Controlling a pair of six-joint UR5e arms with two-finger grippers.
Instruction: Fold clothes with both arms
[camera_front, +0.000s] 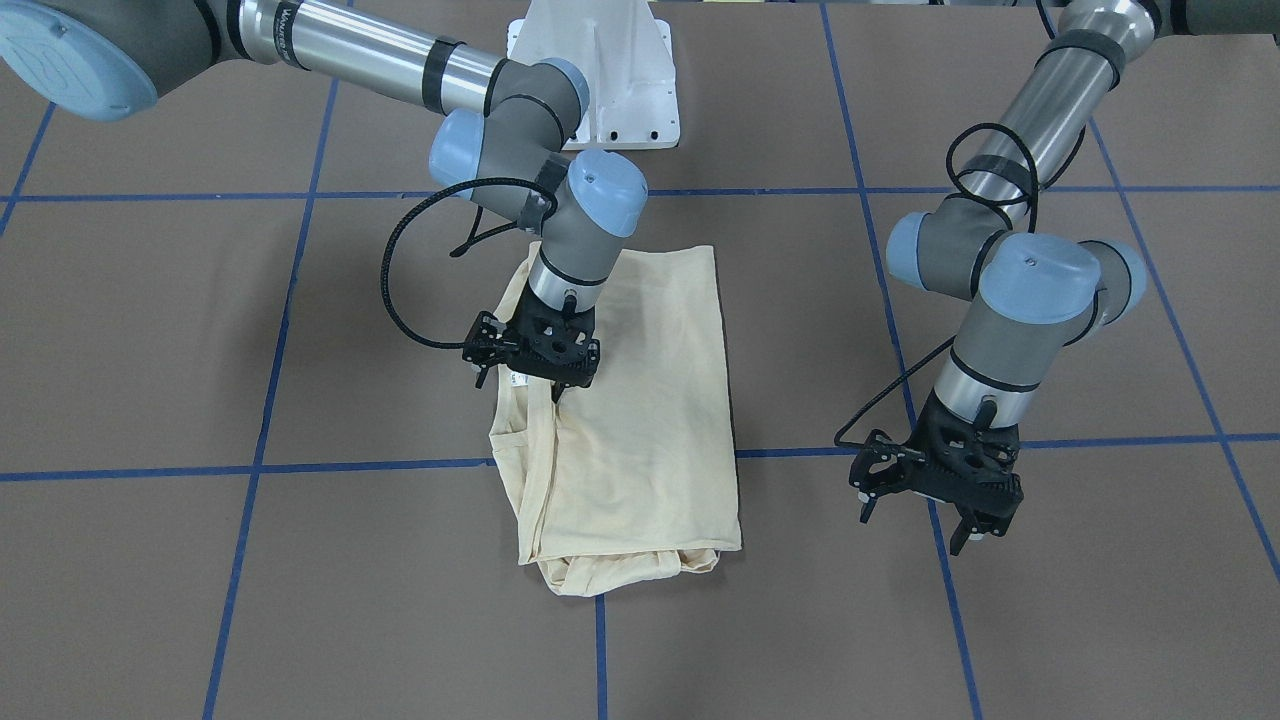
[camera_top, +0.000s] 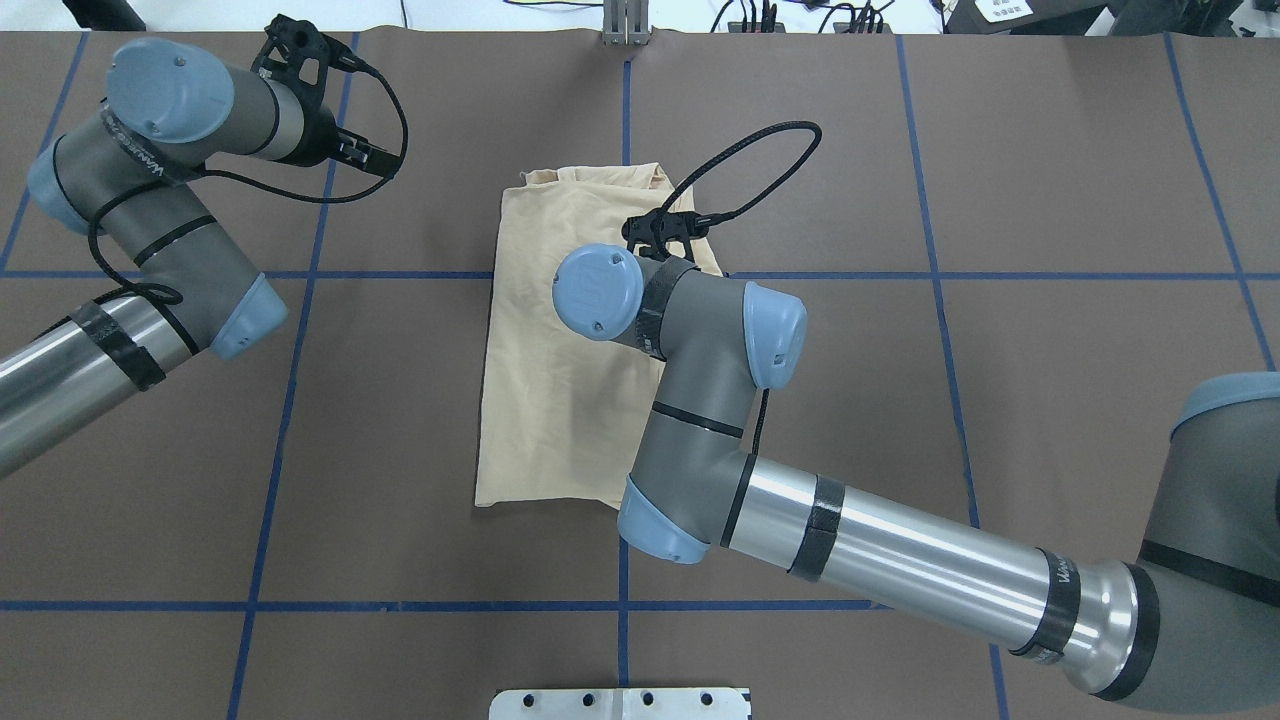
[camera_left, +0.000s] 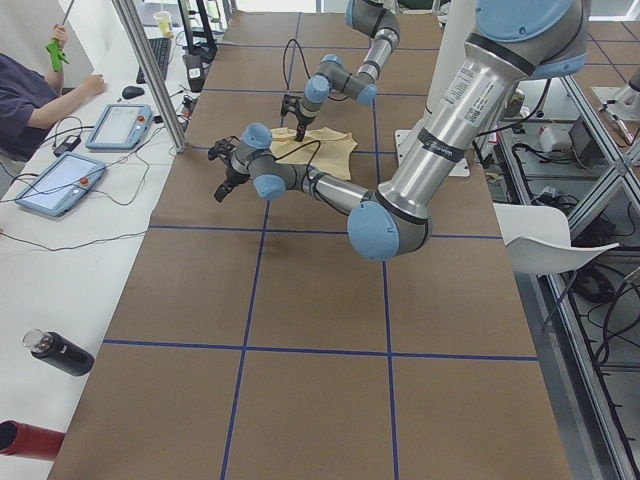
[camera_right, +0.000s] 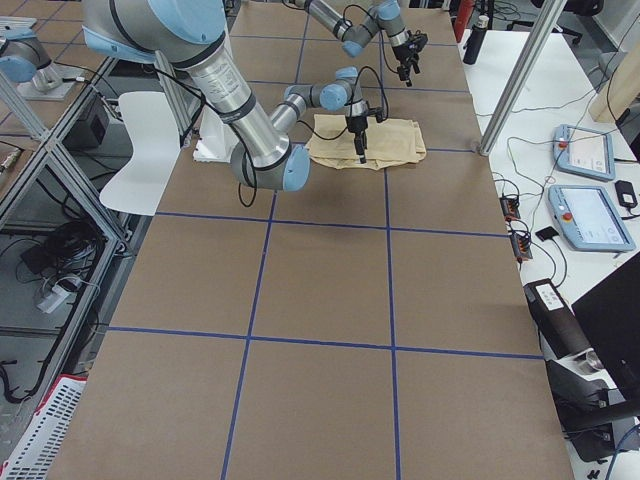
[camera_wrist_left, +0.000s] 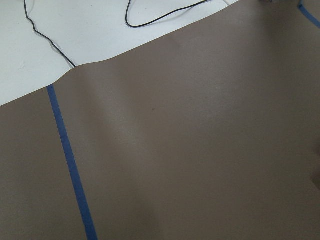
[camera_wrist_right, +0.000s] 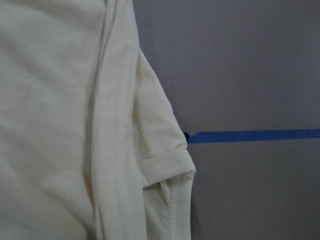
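Starting at the robot's side, the white pedestal base (camera_front: 600, 70) stands at the near edge of the brown table (camera_front: 150, 330), which is marked into squares by blue tape lines (camera_front: 270, 330). Just beyond the base lies the T-shirt (camera_front: 640, 400), pale cream and folded into a long narrow rectangle. It runs from near to far about the middle of the table. Its near end is flat and square, and further out it crosses one tape line.

The right arm (camera_top: 900, 560) reaches in from the near right and bends over the shirt, hiding part of it in the overhead view. The right gripper (camera_front: 548, 385) points down at the shirt's right edge, in the far half. It is close to a hemmed band (camera_wrist_right: 165, 162), which the wrist camera shows lying by the tape line. Its fingers are apart, not pinching cloth.

The shirt's far end is thicker, with bunched layers poking out under the top fold. Well to the left of the shirt, toward the far side, the left gripper (camera_front: 975, 530) hangs above bare table, its fingers apart and holding nothing. Past the far edge, two tablets (camera_left: 62, 182) lie on a white bench.
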